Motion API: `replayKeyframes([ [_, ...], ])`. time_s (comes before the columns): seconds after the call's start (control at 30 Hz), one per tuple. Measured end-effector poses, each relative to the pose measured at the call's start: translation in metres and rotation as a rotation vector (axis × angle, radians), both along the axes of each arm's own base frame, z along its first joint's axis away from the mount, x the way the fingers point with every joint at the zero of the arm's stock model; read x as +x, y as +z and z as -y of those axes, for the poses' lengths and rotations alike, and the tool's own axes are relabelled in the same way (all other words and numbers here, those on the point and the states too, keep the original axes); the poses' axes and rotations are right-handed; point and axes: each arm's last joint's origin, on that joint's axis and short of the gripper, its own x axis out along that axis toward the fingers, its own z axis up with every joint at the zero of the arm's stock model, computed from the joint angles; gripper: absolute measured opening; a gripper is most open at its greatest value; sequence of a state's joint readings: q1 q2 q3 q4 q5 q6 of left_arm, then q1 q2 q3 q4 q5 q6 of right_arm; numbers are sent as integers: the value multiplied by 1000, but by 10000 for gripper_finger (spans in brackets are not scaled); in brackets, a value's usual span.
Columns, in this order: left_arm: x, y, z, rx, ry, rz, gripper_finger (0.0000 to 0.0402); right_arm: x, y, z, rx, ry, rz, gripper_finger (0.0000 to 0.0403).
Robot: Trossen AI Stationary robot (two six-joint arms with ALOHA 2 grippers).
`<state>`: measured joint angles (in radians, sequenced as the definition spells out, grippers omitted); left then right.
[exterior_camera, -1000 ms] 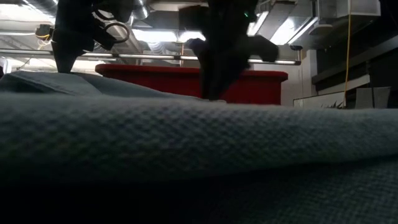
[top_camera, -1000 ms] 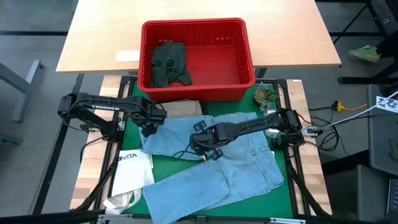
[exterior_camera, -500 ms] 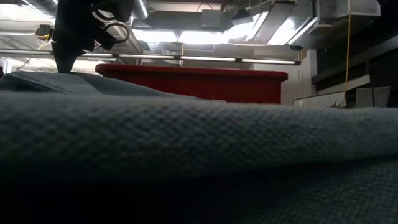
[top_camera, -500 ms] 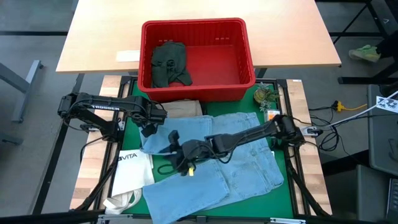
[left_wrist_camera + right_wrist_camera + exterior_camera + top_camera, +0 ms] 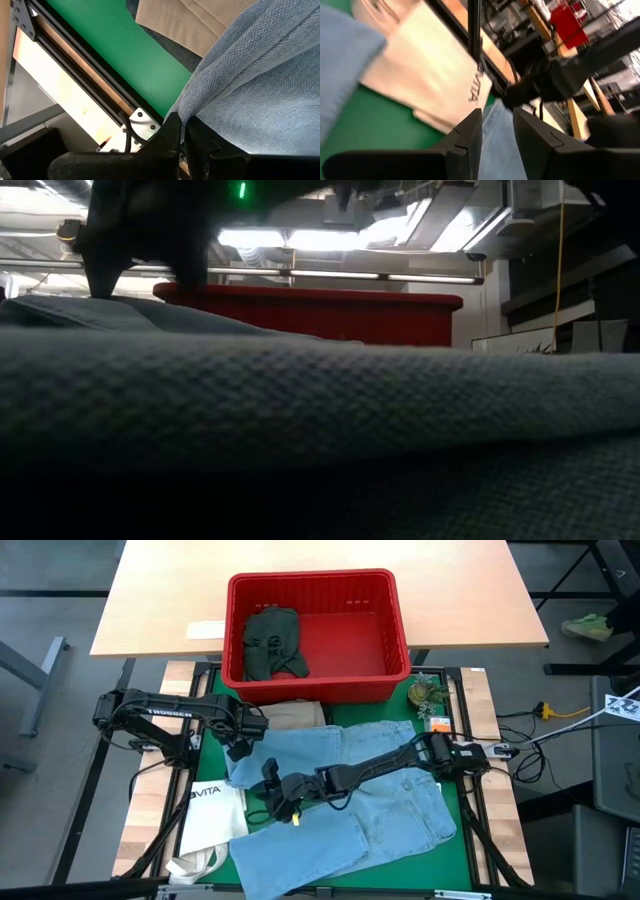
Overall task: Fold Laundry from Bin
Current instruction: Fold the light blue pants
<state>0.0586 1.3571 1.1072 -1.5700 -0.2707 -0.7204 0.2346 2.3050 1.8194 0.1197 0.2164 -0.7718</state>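
Observation:
Light blue jeans [image 5: 385,795] lie spread on the green mat. Their far left part covers tan trousers [image 5: 295,714]. A dark green garment [image 5: 270,640] lies in the red bin [image 5: 310,578] beyond the mat. My left gripper [image 5: 238,750] is shut on the jeans' left edge. My right arm reaches across the jeans. Its gripper [image 5: 268,785] stands over their left edge, close to the white tote bag [image 5: 215,815]. That gripper's fingers [image 5: 470,130] are apart and point nearly level toward the table's left. I cannot tell whether they touch the cloth. My left gripper pinches a stitched edge of the jeans [image 5: 189,114] between its two fingers [image 5: 170,131]. The fingers slant down from above. The cloth rises from the mat up to the fingers, and the rest of the jeans lies on the table.
The tote bag lies at the mat's near left, its handles toward the near edge. A small greenish object [image 5: 428,693] sits at the mat's far right corner. The black frame rail [image 5: 85,75] runs along the mat's left side. The wooden table [image 5: 150,600] holds the bin.
My right gripper has swept across the jeans toward the table's left edge, from their middle to their left edge by the tote bag. It has tipped up from pointing down to nearly level.

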Motion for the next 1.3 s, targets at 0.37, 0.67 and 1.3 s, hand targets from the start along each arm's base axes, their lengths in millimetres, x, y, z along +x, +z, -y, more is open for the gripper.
replayKeyframes([
  [0.37, 0, 0, 0, -3, 1, 3, 5, 10, -62, 41, 158, -89, -221, 113],
  [0.67, 0, 0, 0, -41, -129, -30, 5, 1, -73, 46, 238, -58, -403, 113],
  [1.3, 0, -1, 4, -190, -162, -34, 134, 1, -74, 46, 243, -54, -404, 113],
])
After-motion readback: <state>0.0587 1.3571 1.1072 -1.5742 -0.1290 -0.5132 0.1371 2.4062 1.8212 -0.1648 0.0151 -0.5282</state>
